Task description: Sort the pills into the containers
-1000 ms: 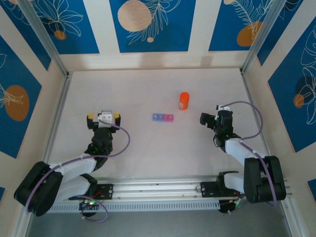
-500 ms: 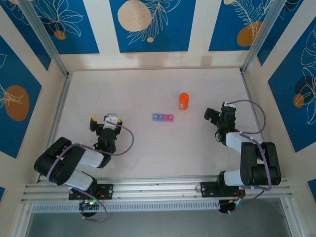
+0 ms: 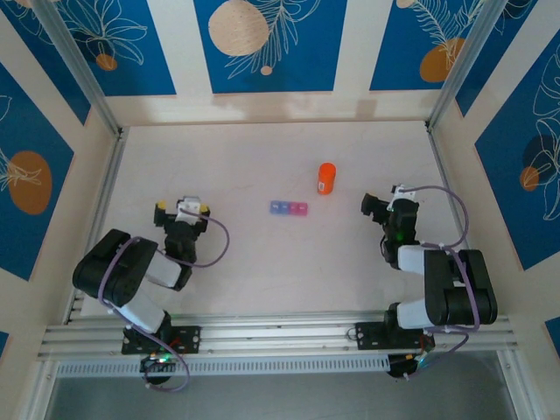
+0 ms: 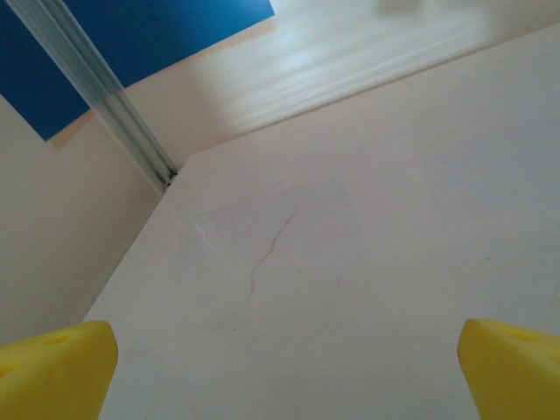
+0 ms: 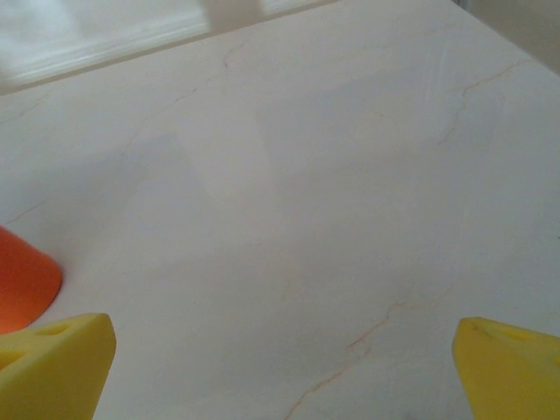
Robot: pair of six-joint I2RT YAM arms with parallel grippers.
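The left gripper and right gripper gape wide, empty. The pill-box strip lies on the table, well off every edge. The orange bottle just beyond, presumably holding pills, could topple under a careless reach.

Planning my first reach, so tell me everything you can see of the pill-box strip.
The pill-box strip is a small translucent plastic row of four joined square sections, blue, blue, pink, pink left to right. It lies flat on the table, near its middle, touching nothing else. Lid state is too small to tell.
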